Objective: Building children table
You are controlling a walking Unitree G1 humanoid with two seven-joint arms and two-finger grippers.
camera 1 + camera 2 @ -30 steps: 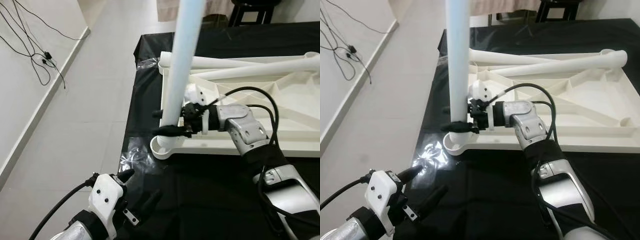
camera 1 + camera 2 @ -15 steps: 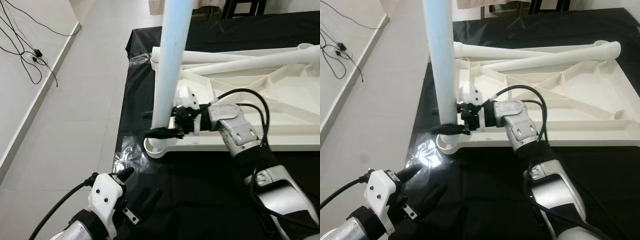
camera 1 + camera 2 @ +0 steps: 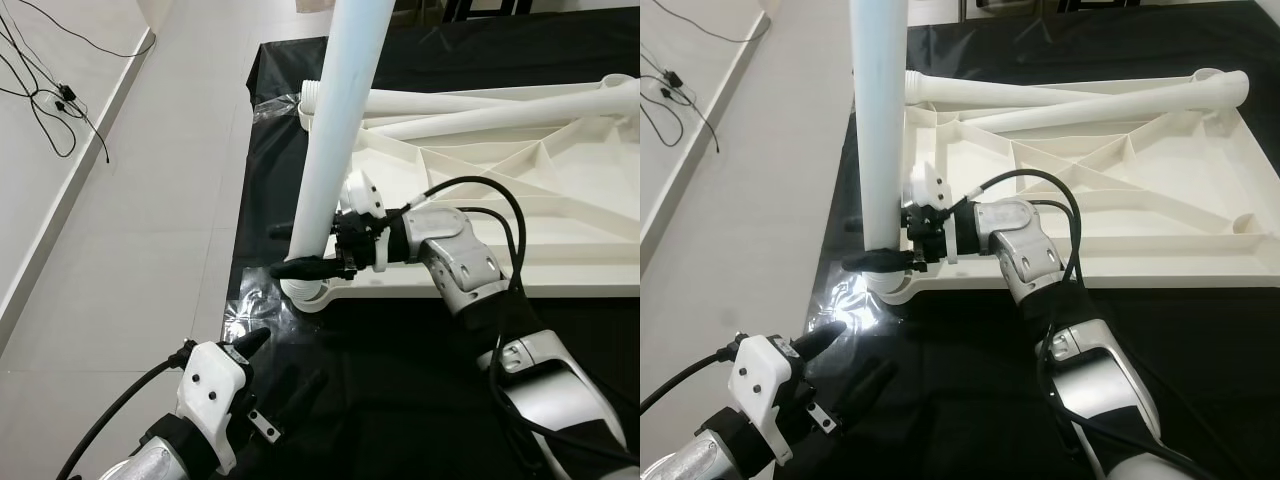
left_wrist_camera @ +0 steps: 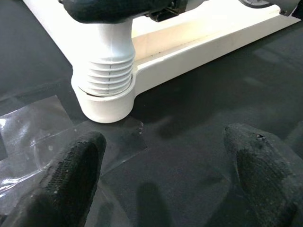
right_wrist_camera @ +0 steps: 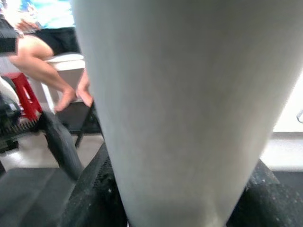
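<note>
Right gripper [image 3: 300, 250] is clamped around the upright white table leg [image 3: 335, 150], low down near its foot, with one black finger [image 3: 305, 268] lying across the front of the leg and the other behind it. From the right wrist camera the leg sits between the two fingers, and past it a seated person's bare legs [image 5: 45, 71] and a red stool [image 5: 26, 97] can be made out.

That leg stands tilted slightly, and its ribbed lower end [image 4: 108, 78] is set into the round corner socket [image 4: 102, 101] of the white tabletop [image 3: 1120, 200], which lies upside down on a black cloth [image 3: 420, 380]. A crinkled piece of clear plastic [image 3: 250, 310] lies on the cloth just beside the socket. Two more white legs [image 3: 1060, 100] lie loose across the far edge of the tabletop.

Nearer than the socket, the left gripper [image 4: 165, 175] hovers over the black cloth with its fingers [image 4: 75, 175] spread apart and nothing between them, pointed toward the socket. Off beyond the cloth's edge is pale tiled floor [image 3: 150, 200], with black cables [image 3: 50, 110] by the wall.
</note>
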